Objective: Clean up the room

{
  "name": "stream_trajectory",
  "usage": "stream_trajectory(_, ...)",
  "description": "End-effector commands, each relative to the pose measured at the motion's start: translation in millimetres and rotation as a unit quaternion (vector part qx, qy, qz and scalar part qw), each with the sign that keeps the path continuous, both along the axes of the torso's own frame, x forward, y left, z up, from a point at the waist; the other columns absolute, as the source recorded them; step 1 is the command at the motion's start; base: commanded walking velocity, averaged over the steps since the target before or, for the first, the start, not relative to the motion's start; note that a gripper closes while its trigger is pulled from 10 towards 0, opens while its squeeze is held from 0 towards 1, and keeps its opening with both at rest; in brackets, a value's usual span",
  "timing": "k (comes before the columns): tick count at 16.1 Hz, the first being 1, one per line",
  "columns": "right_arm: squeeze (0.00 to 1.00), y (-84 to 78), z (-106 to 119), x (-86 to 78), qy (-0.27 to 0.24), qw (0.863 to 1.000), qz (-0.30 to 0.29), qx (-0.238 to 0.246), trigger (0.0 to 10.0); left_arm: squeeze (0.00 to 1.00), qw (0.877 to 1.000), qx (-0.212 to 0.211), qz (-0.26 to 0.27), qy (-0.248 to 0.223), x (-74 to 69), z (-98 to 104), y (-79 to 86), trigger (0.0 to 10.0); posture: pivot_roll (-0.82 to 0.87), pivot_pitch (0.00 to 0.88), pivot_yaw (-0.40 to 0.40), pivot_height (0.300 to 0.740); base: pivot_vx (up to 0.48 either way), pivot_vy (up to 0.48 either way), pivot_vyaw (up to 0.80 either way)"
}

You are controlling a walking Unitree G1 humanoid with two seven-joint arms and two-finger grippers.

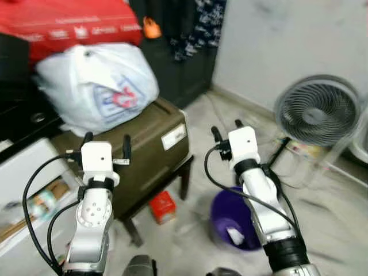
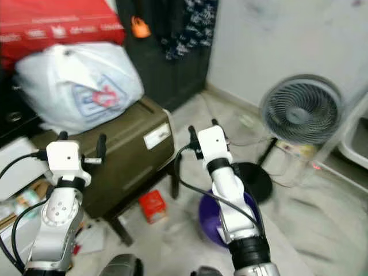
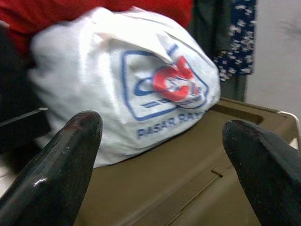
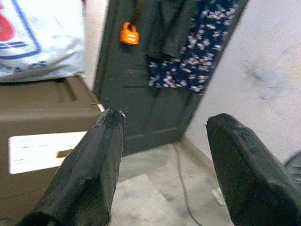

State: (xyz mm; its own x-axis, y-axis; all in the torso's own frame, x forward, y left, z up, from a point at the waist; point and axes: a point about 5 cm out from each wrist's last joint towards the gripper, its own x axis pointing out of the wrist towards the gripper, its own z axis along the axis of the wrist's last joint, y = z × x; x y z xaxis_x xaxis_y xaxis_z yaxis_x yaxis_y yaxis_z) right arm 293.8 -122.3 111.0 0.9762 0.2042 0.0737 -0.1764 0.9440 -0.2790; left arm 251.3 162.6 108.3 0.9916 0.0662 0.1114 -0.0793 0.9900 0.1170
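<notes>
Both arms raised in front of the robot, nothing held. Left gripper [image 1: 106, 140] fingers spread apart, empty, hovering over the near edge of a brown plastic storage box [image 1: 150, 150]. Right gripper [image 1: 225, 130] also spread wide and empty, up in the air over the floor, past the box's right-hand corner.

Nearest on the pale marble-look floor [image 1: 333, 213]: a round purple plastic bucket [image 1: 225, 221] with a scrap of white paper inside, below the right arm. Small red carton [image 1: 163, 206] lies on the floor just beside the box's dark stand leg, to the left of the bucket. White drawer unit [image 1: 23, 195] at the left edge with clutter, too blurred to name.

On the box's top, toward its far left corner, sits a bulging white plastic shopping bag with a red and blue logo [image 3: 141, 89], resting on the lid. Behind the bag a big red flat package [image 1: 69, 26].

Right side, grey round floor fan [image 1: 317, 110] on a black base, standing near the grey wall [image 1: 287, 40]. Farthest: dark cabinet door [image 4: 136, 94] with an orange padlock [image 4: 130, 34] and dark floral cloth [image 4: 202, 52] hanging on it.
</notes>
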Motion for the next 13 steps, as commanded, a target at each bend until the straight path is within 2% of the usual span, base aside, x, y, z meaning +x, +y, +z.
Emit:
stream_trajectory(1, 0.0, -2.9, 3, 0.3, -0.003, 1.0, -0.001, -0.001, 10.0, 0.0, 1.0, 0.005, -0.003, 0.003, -2.1, 1, -3.0, 10.0, -0.06, 0.034, -0.019, 0.74, 0.0, 0.0, 0.8)
stream_trajectory(6, 0.0, -5.5, 4, -5.0, 0.0, 1.0, -0.005, 0.006, 10.0, 0.0, 1.0, 0.012, 0.004, 0.015, -11.4, -2, 6.2, 10.0, -0.06, 0.043, -0.011, 0.74, 0.0, 0.0, 0.8)
stream_trajectory(10, 0.0, -10.7, -3, -12.4, 0.005, 1.0, 0.003, -0.013, 10.0, 0.0, 0.999, 0.023, 0.022, 0.036, -27.4, -10, 18.9, 10.0, -0.06, 0.05, -0.023, 0.74, 0.0, 0.0, 0.8)
stream_trajectory(13, 0.0, -9.8, -2, -9.5, 0.005, 1.0, 0.011, -0.015, 10.0, 0.0, 0.999, 0.021, 0.024, 0.034, -26.8, -9, 16.0, 10.0, -0.06, 0.049, -0.035, 0.74, 0.0, 0.0, 0.8)
